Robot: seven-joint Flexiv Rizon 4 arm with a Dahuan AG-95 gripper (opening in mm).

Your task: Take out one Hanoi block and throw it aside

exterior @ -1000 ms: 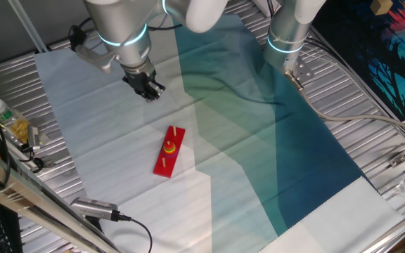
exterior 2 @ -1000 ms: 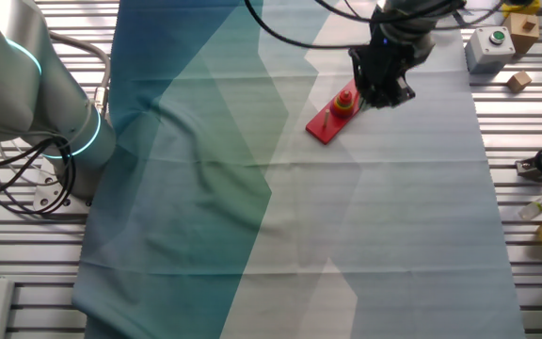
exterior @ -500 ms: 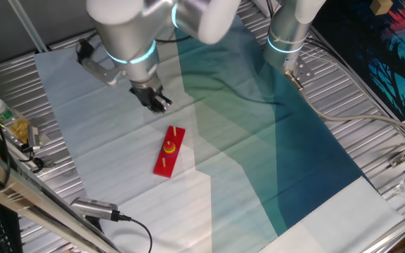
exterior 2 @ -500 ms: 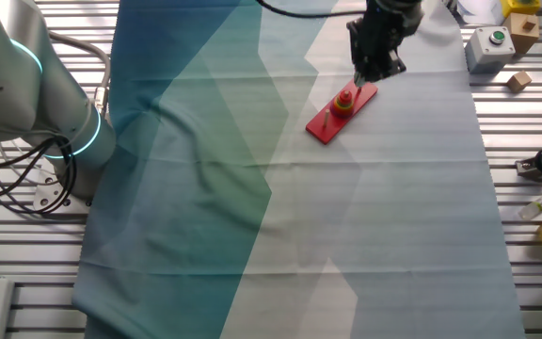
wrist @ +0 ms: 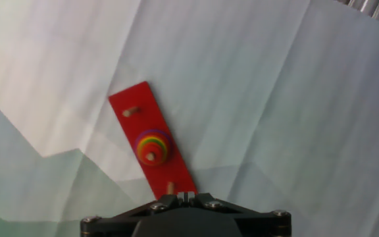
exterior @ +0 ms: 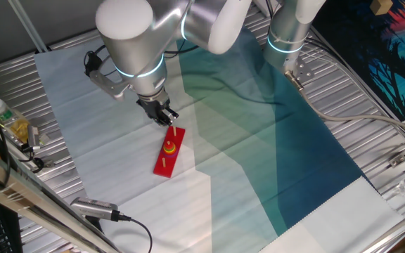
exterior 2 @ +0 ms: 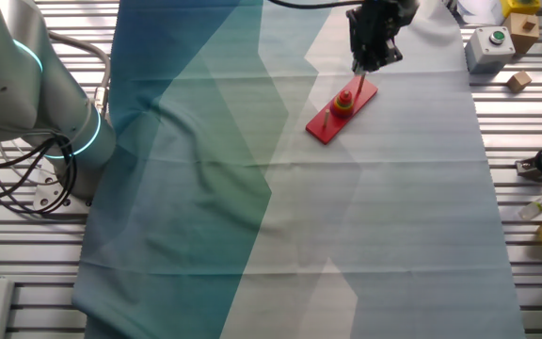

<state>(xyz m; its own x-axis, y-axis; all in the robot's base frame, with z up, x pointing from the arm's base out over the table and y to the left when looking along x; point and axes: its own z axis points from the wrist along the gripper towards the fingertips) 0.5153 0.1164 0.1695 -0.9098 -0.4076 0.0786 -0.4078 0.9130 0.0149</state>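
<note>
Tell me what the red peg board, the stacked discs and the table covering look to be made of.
Red peg board: likely painted wood or plastic, flat matte red.
Stacked discs: probably painted wood, solid bright colour rings.
Table covering: thin cloth or paper-like sheet; fold creases and wrinkles show.

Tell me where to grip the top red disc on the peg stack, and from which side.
Take the small red disc by its round rim, from straight above. It sits topmost on the stack on the middle peg of the red board, so only upward lifting clears the peg. The end effector would probably need opening first.
</note>
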